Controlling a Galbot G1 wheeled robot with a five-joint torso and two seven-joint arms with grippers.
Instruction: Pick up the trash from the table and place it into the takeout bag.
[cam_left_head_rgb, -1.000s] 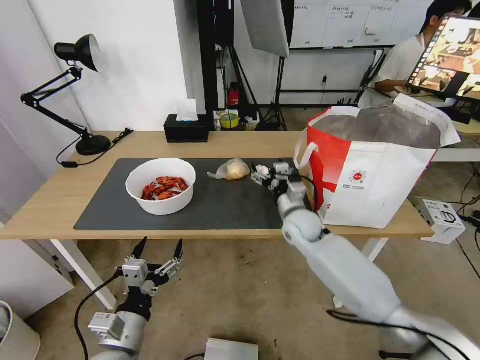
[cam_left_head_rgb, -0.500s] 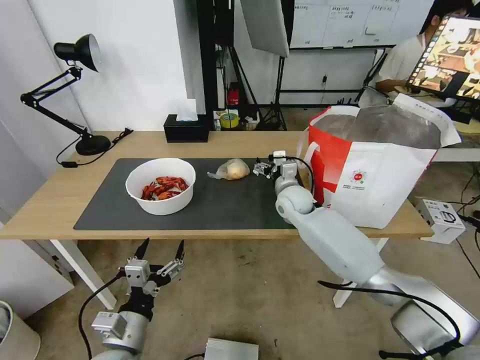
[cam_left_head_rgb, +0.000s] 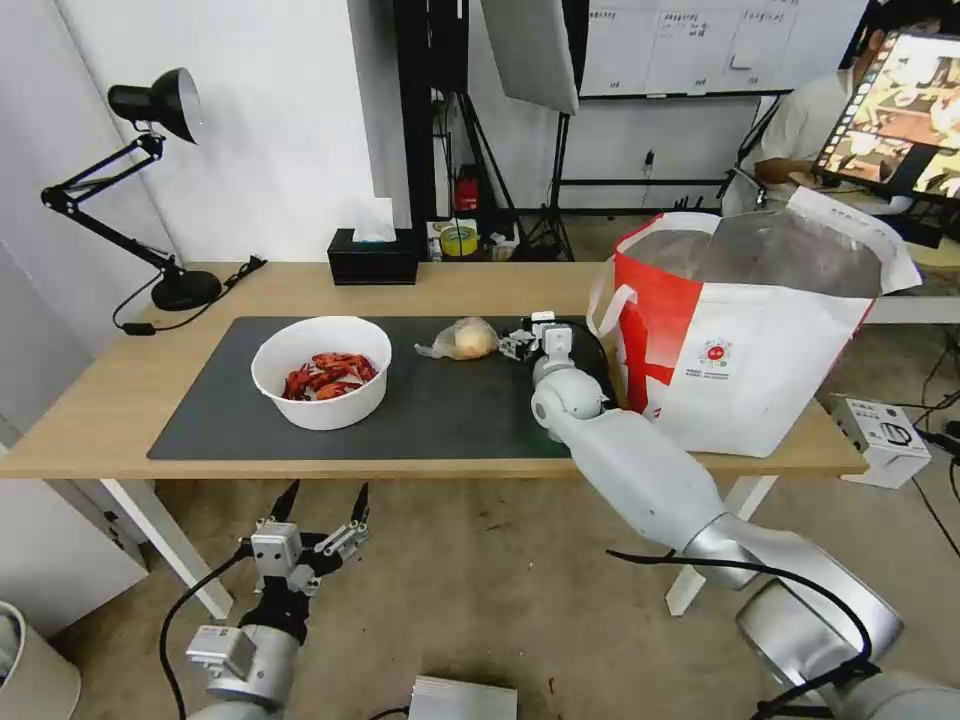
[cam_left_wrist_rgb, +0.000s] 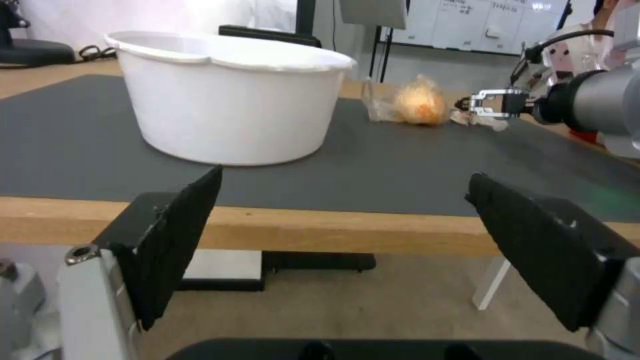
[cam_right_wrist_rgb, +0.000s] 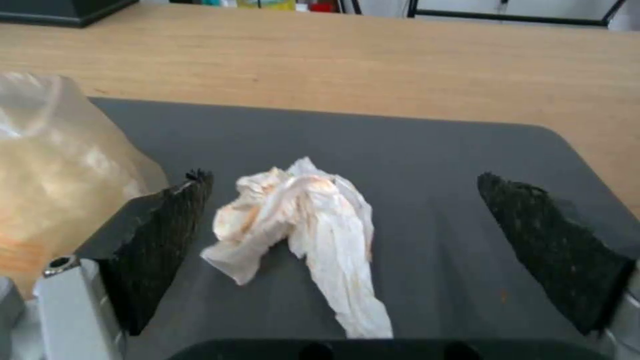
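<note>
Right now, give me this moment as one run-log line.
right gripper: open, around crumpled tissue on mat | left gripper: open, below table edge | takeout bag: upright at table's right end

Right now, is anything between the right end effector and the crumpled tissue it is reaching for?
Nothing visible. The right end effector is open with the crumpled tissue lying between its fingers on the dark mat. The clear bag sits just outside one finger.

Right arm stretched forward, right tool (cam_left_head_rgb: 524, 340) spread wide, left tool (cam_left_head_rgb: 318, 503) parked low, spread
</note>
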